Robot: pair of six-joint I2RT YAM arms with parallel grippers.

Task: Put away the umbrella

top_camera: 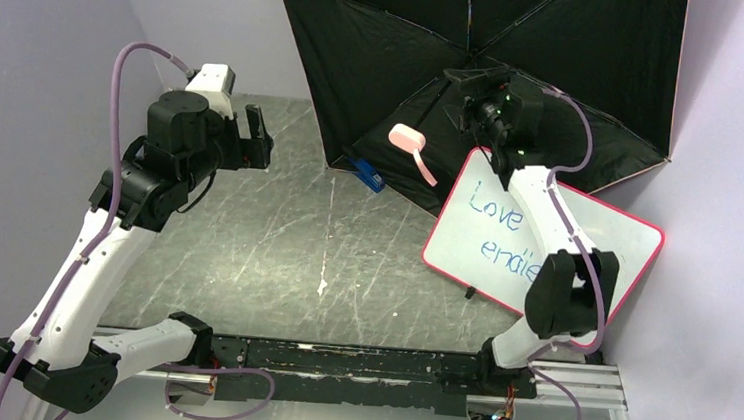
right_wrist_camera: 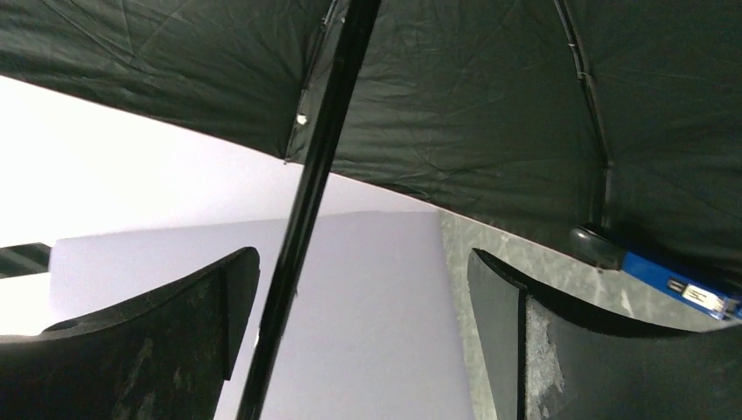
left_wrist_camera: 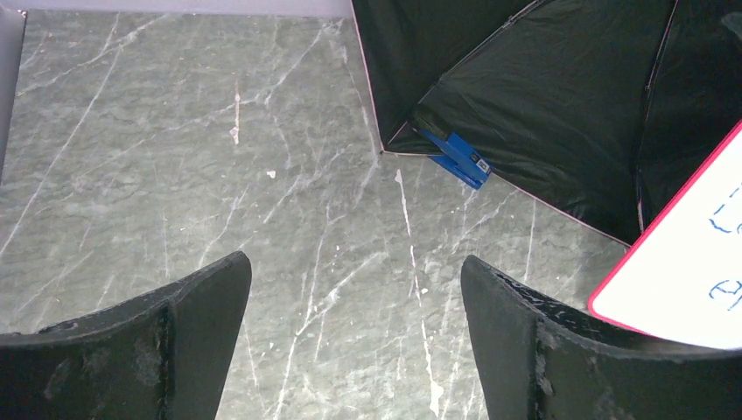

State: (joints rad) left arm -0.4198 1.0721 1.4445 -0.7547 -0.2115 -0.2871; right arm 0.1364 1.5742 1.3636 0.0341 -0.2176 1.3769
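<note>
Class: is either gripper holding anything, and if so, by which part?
Nothing is held. The left gripper hangs open over the table; the right gripper is open, the umbrella's shaft passing between its fingers, not clamped.

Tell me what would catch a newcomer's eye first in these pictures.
The big open umbrella, black inside facing the camera, fills the table's far right corner, its pink handle sticking out toward the middle. The open right claw frames its black shaft in the wrist view. A pink-rimmed whiteboard with blue writing sits at the right.
</note>
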